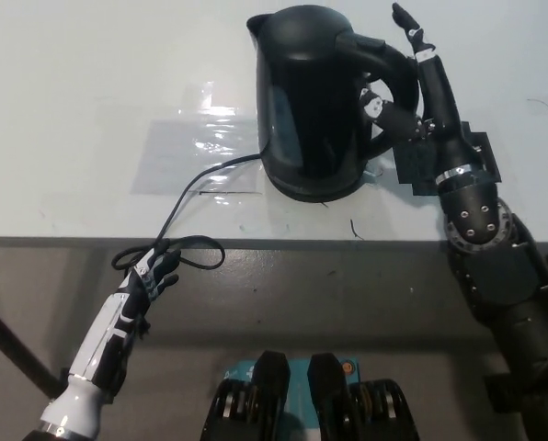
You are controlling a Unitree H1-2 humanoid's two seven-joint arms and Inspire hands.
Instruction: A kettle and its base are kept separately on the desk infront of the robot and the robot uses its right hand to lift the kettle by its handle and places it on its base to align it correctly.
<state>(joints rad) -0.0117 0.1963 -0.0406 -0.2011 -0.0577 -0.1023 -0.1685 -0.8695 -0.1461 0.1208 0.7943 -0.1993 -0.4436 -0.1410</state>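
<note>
The glossy black plastic kettle (311,101) sits upright on its round base (315,188) on the white desk (90,101). The black right hand (416,78) is spread beside the handle, gripping nothing. The white left hand (154,276) hangs below the desk edge, fingers loosely apart.

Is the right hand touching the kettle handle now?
Cannot tell. In the head view the right hand is opened beside the kettle handle; one finger reaches inside the loop, contact unclear.

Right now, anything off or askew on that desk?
Nothing spilled or damaged. The kettle stands upright on its base. One oddity: the power cord runs off the desk edge and loops beside the left hand, which hangs below. The right hand is open by the handle.
</note>
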